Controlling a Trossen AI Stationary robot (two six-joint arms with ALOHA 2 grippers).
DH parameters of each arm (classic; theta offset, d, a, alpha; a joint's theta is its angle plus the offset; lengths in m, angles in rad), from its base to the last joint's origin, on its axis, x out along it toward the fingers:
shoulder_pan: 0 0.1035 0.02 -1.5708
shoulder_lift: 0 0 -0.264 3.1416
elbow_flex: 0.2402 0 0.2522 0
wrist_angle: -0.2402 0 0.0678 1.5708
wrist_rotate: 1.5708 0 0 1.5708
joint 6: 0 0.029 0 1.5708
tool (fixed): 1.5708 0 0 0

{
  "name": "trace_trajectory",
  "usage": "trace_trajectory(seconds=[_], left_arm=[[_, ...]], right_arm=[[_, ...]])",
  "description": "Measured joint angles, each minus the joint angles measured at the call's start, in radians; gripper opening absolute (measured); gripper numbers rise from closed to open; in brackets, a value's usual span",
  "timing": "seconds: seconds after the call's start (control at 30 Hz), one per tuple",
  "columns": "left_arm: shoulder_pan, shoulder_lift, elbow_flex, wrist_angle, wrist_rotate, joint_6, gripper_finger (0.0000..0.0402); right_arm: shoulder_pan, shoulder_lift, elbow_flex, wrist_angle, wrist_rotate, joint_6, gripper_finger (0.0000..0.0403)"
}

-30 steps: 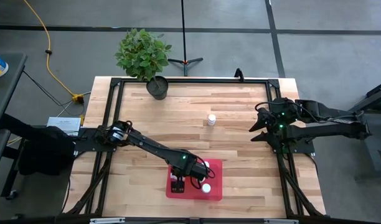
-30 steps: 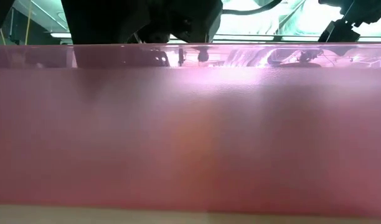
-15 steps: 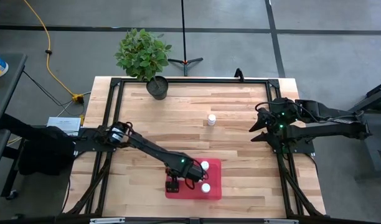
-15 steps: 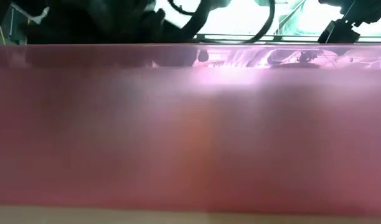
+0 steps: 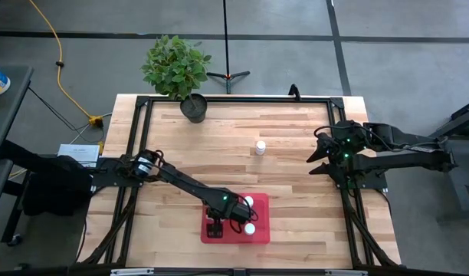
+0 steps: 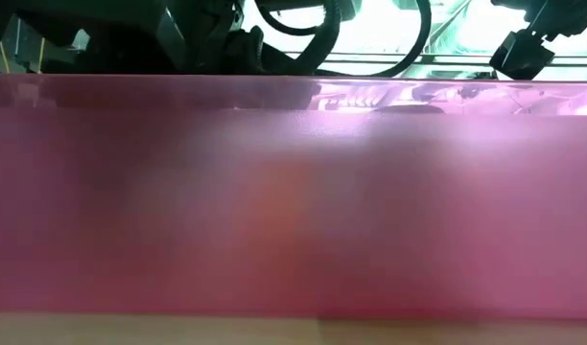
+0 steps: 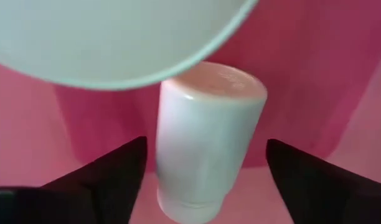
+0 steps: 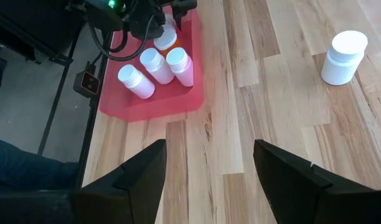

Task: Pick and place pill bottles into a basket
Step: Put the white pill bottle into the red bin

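Note:
The red tray (image 5: 261, 234) lies near the table's front edge, and its wall fills the low view (image 6: 293, 192). It holds several pill bottles. Three white ones (image 8: 154, 65) show in the right wrist view, with an amber one (image 8: 167, 38) under my left arm. My left gripper (image 5: 236, 216) is low over the tray and open, with a white bottle (image 7: 209, 137) between its fingers. One white bottle (image 5: 260, 146) stands alone on the table's middle. My right gripper (image 5: 320, 158) waits open at the table's right side. My left gripper stands open around the white bottle's body (image 7: 203, 155) inside the tray. One finger (image 7: 302, 180) comes right up to the bottle's side. I cannot tell whether it touches.
A potted plant (image 5: 190, 103) stands at the table's far edge, left of centre. Bare wood lies between the tray and the lone bottle (image 8: 345, 57). A black frame runs round the table's edges.
My left gripper has moved a little toward the table's left edge, low over the tray. A white cap still shows on the tray's far side. The red tray, with its bottles, has slid slightly toward the left edge.

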Motion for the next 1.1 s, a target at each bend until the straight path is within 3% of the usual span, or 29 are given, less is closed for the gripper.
trace_trajectory(seconds=[0.3,0.63,0.87,1.1], left_arm=[[0.0,0.0,0.0,-0.01,0.048,-0.006,0.0209],[0.001,0.0,0.032,-0.09,0.117,0.003,0.0208],[0.01,-0.001,0.156,-0.216,0.022,0.021,0.0208],[0.061,-0.001,0.357,-0.28,-0.134,0.018,0.0208]], right_arm=[[0.0,0.0,0.0,-0.001,0.0,0.002,0.0232],[0.0,0.0,0.0,-0.001,0.0,0.002,0.0232],[0.0,0.0,0.0,-0.001,0.0,0.002,0.0232],[0.0,0.0,0.0,0.001,0.0,-0.001,0.0232]])
